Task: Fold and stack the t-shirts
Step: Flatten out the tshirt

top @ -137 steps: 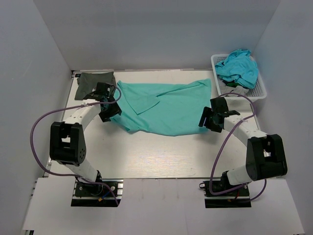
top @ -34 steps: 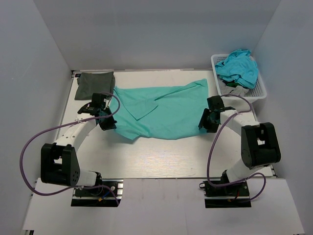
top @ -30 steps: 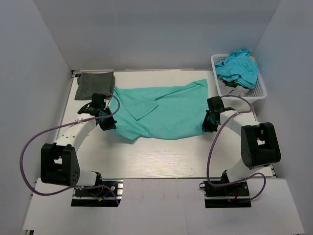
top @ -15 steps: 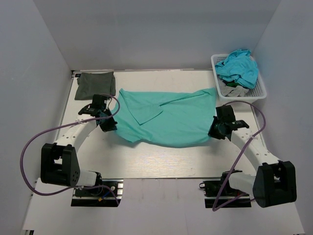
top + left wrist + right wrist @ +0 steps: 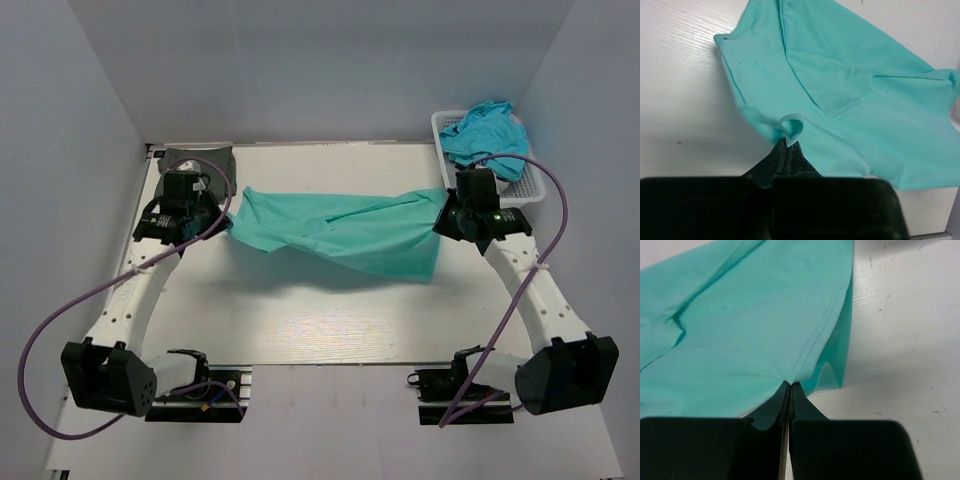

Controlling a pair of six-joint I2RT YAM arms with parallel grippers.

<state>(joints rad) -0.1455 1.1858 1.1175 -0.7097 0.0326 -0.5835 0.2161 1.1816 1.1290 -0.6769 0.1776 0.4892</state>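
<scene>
Teal t-shirt point(image 5: 340, 230) strung between both my pincers above the table point(image 5: 320, 325).

My left pincer point(image 5: 787, 146) is pressed together on a small bunched loop of cloth at one end of the shirt. My right pincer point(image 5: 791, 385) pinches the stitched hem at the other end. The shirt spans the middle of the table from left to right, creased along its length. It sags toward the near side, with one corner hanging low under my right pincer, and casts a shadow on the white surface. The dark olive t-shirt point(image 5: 205, 158) lies folded at the far left corner, partly hidden behind my left arm. A white basket point(image 5: 532, 188) of crumpled clothes point(image 5: 487, 135) sits at the far right corner, just behind my right wrist.
</scene>
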